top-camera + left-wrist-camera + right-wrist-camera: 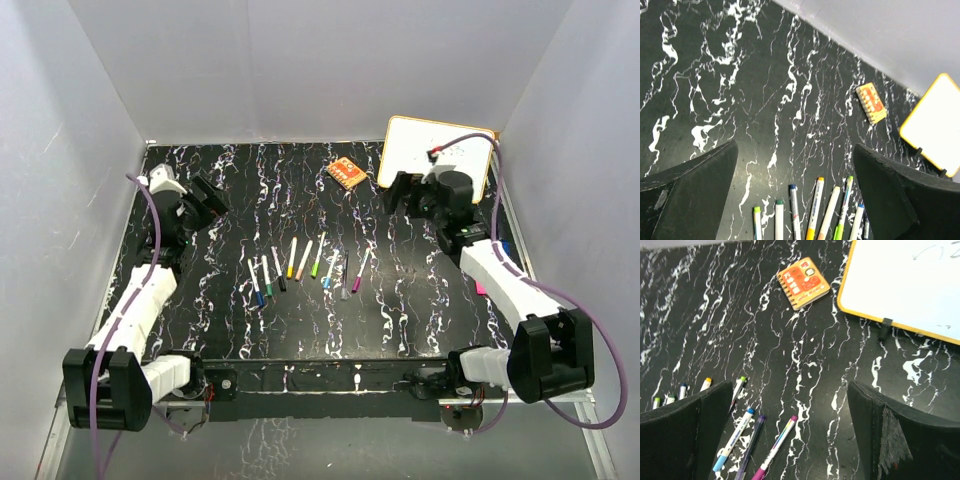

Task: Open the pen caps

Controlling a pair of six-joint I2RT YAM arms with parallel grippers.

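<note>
Filling the floor of a pale-walled booth (300,60), the black white-veined table (420,300) carries a yellow-framed whiteboard (440,155). The pen caps (290,272) sit on markers (320,252) rowed well left of and nearer than that board, an orange notebook (345,173) just left of it. The left gripper (208,200) and right gripper (405,195) hang spread wide, empty

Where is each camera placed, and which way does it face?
Top external: above and behind the bases, looking down on the table and pens; both arms show.
Left wrist: on the left arm, facing down at the pens; open jaws at bottom corners.
Right wrist: on the right arm, facing down likewise; open jaws at bottom corners.
Shared: both wrist views show the orange pad and whiteboard.
</note>
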